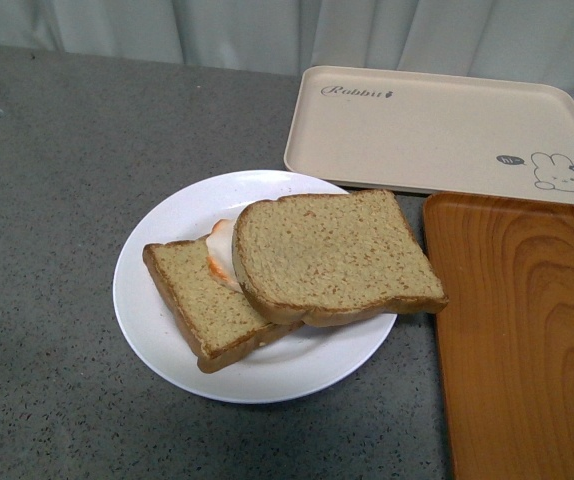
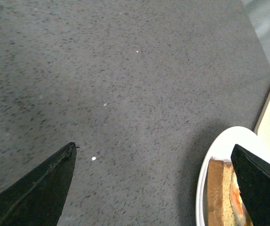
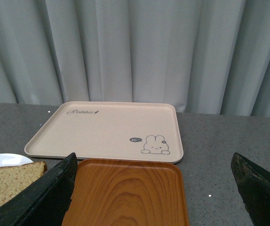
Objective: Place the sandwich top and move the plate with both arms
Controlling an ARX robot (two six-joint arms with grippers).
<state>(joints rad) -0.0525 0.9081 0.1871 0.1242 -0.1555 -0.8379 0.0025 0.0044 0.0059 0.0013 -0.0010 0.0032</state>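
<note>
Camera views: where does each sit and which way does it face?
Front view: robot's body, looking down at the round white plate holding brown bread slices; no arm shows.
Left wrist view: left wrist, facing down at grey tabletop; open left pincer shows.
Right wrist view: right wrist, looking level over the beige rectangular rabbit tray; open right pincer shows.
Shared: all three catch the plate.

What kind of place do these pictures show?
Probably a staged test setup, not a home kitchen: a grey table, a plain curtain behind it, and a beige tray beside the plate.
</note>
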